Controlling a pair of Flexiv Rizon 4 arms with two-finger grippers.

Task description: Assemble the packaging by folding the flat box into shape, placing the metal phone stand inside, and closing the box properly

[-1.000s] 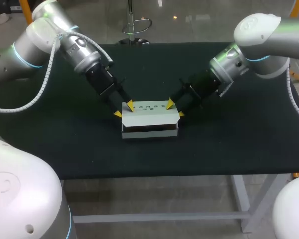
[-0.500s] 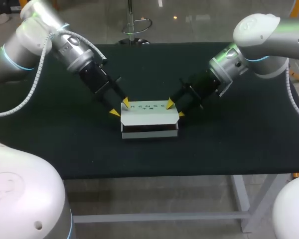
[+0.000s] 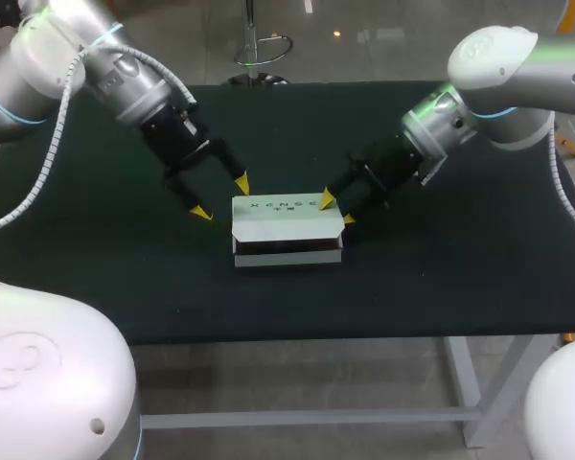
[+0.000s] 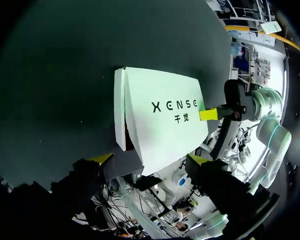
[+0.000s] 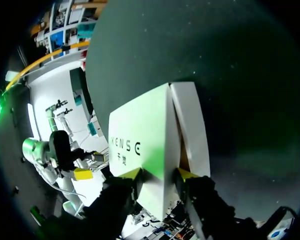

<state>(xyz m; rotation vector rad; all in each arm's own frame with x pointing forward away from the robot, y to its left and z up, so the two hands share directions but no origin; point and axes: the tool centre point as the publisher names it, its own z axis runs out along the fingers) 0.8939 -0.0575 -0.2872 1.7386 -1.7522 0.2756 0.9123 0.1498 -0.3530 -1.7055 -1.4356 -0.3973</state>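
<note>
A white box [image 3: 287, 228] lies in the middle of the dark table, its printed lid folded down and a dark gap showing along its front. My left gripper [image 3: 221, 196] hangs open just off the box's left end, touching nothing. In the left wrist view the box [image 4: 160, 115] sits ahead of the wide-open left gripper [image 4: 149, 160]. My right gripper [image 3: 337, 210] is at the box's right end. In the right wrist view the right gripper [image 5: 158, 174] is shut on the end of the box [image 5: 150, 135], one finger on the lid and one on the end flap. No phone stand shows.
The dark table [image 3: 441, 268] is bare around the box, with open cloth at the front and on both sides. Its front edge runs a little below the box.
My left gripper has let go of the box's left end, opened wide and drawn back up and to the left. The right arm and the box have stayed put.
</note>
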